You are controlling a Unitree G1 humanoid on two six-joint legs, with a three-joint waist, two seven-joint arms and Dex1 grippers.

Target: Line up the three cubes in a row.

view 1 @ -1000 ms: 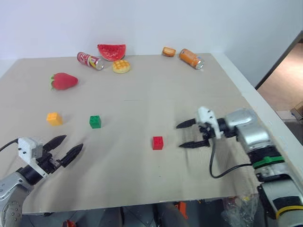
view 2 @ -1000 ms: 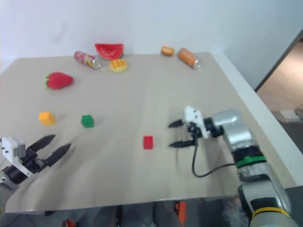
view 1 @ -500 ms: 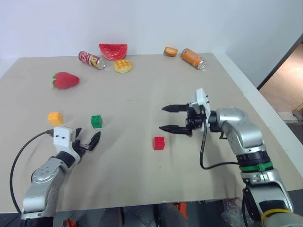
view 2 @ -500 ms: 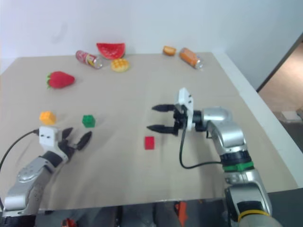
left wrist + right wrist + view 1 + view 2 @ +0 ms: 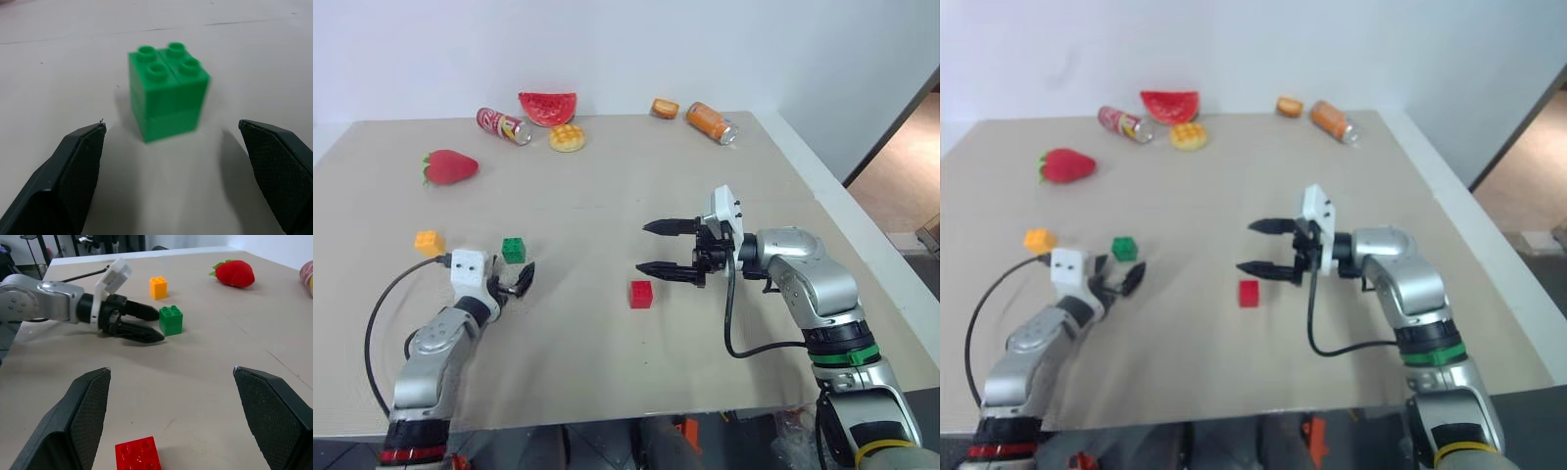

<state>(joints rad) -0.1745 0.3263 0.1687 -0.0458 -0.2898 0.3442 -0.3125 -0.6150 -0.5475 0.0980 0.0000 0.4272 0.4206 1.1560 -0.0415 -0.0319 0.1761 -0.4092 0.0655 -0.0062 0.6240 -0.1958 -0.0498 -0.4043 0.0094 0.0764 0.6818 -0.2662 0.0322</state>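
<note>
Three studded cubes lie apart on the tan table: the orange-yellow cube (image 5: 429, 242) at the left, the green cube (image 5: 514, 250) beside it, and the red cube (image 5: 641, 294) near the middle. My left gripper (image 5: 512, 280) is open and low, just short of the green cube (image 5: 167, 95), which stands ahead of its two fingers (image 5: 73, 171) without touching them. My right gripper (image 5: 643, 247) is open, points left and hovers just above and to the right of the red cube (image 5: 138, 455). Neither gripper holds anything.
Along the far edge lie a red can (image 5: 501, 125), a watermelon slice (image 5: 546, 106), a waffle bun (image 5: 566, 137), a small burger toy (image 5: 664, 108) and an orange can (image 5: 710, 121). A strawberry (image 5: 448, 167) sits at the far left. The table's right edge (image 5: 822, 196) is near my right arm.
My left gripper has moved forward and to the right, up to the green cube. My right gripper has swung left and risen a little beside the red cube. The cubes have not moved.
</note>
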